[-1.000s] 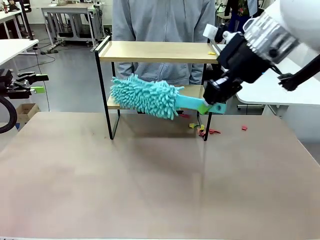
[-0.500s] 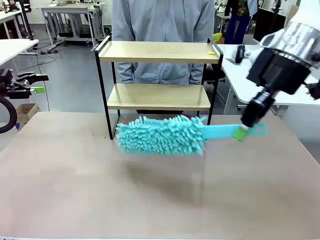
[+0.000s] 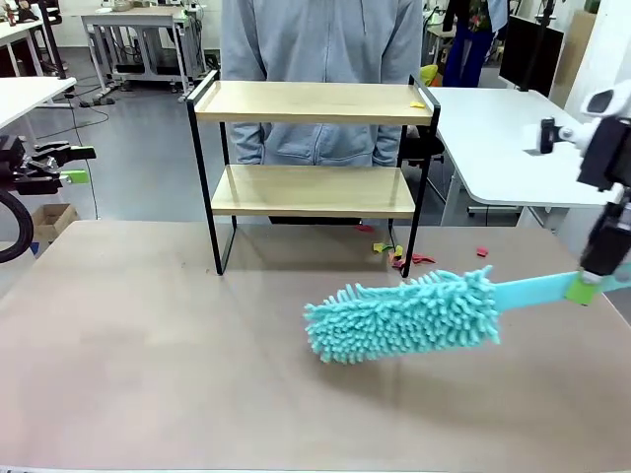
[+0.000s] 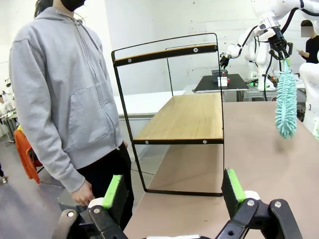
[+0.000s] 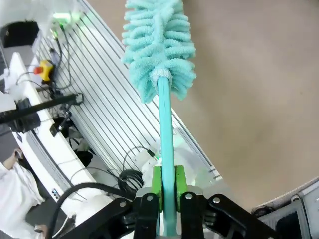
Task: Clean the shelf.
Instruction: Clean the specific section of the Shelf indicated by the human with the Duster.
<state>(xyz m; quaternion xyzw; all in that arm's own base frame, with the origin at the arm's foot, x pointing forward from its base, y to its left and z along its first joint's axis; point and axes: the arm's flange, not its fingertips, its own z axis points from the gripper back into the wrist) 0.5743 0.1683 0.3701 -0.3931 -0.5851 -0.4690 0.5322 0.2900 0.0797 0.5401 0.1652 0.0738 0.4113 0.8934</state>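
**Right tool clamped on duster, left tool spread wide**

Right tool [image 3: 589,289] at the picture's right edge in the front view, pads pinched on the flat handle of a teal duster [image 3: 406,315]. Same grip seen along the fingers in the right wrist view [image 5: 168,185], handle running straight up between the green pads to the fluffy head [image 5: 158,45]. Duster roughly level over the brown desk [image 3: 197,374], head pointing toward the robot's left; whether hovering or brushing the surface, hard to tell. Left tool [image 4: 174,191] gaping, nothing between its green pads, aimed at the shelf [image 4: 184,117] from the side.

Shelf [image 3: 311,148] upright at the far side of the desk, two light wooden boards in a thin black frame, well apart from the duster head. Small yellow scrap [image 3: 418,103] on the upper board's right end. Red and yellow scraps [image 3: 399,254] on the desk by the shelf's right legs. Person in a grey hoodie [image 3: 320,59] standing just behind the shelf.
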